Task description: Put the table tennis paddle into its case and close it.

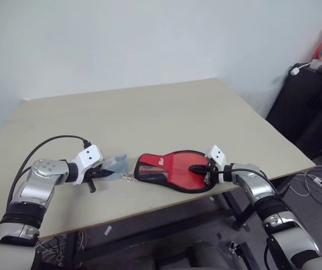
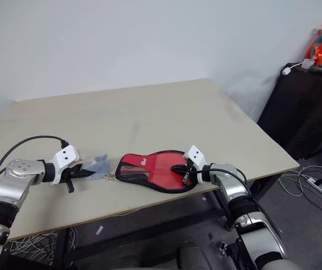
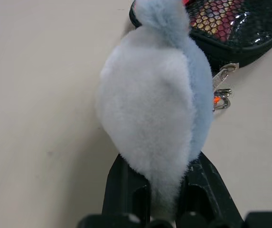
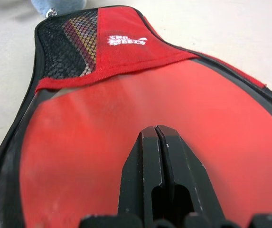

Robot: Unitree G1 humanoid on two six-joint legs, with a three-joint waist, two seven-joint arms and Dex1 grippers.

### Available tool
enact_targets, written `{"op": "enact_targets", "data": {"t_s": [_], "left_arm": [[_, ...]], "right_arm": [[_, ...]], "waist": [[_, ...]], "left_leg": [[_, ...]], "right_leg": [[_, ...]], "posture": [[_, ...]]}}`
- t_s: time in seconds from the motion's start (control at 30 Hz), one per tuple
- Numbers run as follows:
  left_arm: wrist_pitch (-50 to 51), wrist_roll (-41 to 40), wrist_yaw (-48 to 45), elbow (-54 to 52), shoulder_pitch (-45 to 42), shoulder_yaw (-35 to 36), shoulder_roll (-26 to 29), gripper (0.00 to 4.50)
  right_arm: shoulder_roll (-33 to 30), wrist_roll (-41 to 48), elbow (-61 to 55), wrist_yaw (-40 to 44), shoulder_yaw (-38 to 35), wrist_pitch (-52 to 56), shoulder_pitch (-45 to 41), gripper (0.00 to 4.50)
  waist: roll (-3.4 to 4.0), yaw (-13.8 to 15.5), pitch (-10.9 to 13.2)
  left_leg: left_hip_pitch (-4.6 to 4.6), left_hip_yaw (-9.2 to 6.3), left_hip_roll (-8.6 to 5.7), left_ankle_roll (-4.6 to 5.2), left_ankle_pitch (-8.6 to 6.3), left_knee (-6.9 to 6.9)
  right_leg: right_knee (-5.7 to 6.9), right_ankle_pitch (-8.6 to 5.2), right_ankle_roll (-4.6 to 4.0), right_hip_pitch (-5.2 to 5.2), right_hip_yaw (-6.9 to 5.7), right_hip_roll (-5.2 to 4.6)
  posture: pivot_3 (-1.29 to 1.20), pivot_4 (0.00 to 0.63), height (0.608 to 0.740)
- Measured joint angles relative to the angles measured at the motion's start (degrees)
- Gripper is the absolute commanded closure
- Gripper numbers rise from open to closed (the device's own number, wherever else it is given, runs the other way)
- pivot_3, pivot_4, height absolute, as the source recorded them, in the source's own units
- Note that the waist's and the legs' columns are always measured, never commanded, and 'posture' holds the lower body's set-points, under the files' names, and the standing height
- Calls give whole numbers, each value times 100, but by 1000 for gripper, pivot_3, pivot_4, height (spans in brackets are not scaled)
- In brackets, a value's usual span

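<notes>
Silver-grey arms (image 1: 37,188), white wrist blocks (image 1: 87,157), black cables, black jaws.

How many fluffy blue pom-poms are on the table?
1. The fluffy pom-pom is gripped in the left pincer, beside the narrow end of the case.

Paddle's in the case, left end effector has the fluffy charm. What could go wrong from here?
1. The left end effector is shut on the grey-blue fluffy charm, not the metal zip pull; tugging soft fluff may slip or strain the clip instead of running the zip.
2. The right end effector, shut, only presses on the case over the red paddle face; a hard pull could drag the case out from under it.
3. The case lies near the table edge and could slide off.
</notes>
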Motion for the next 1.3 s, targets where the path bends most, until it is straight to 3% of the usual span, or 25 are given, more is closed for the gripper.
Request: {"op": "enact_targets", "data": {"t_s": [0.17, 0.63, 0.9, 1.1, 1.3], "left_arm": [[9, 40, 63, 166, -27, 5, -9, 2360], [491, -300, -172, 153, 26, 412, -167, 2360], [839, -480, -285, 21, 48, 649, -200, 464], [902, -529, -215, -2, 37, 819, -247, 464], [1150, -930, 125, 45, -375, 1460, -456, 464]], "right_arm": [[-9, 0, 13, 1, 3, -6, -1, 4500], [-39, 0, 9, 82, 0, -30, -1, 4500], [-48, 0, 6, 96, -2, -38, 0, 4500], [-49, 0, 3, 95, -3, -38, -1, 4500], [-51, 0, -4, 95, -12, -38, -1, 4500]], "waist": [[1, 13, 0], [0, 13, 0], [-2, 13, 0], [-3, 14, 1], [-9, 18, 1]], "left_leg": [[0, -8, 9, -4, -2, -8], [-2, -3, 8, -4, -2, -8], [-2, 4, 8, -4, -2, -3], [-8, 4, 8, -8, -5, -6], [-11, 5, 1, -9, -5, -5]], "right_leg": [[1, 0, 0, -4, -24, -1], [0, 0, 0, -6, -23, -6], [-2, 0, 0, -8, -20, -9], [-3, 0, 0, -16, -28, -19], [-2, 0, 1, -29, -44, -28]], "posture": [[0, 0, 740], [0, 0, 740], [0, 0, 740], [0, 0, 740], [0, 0, 740]]}}
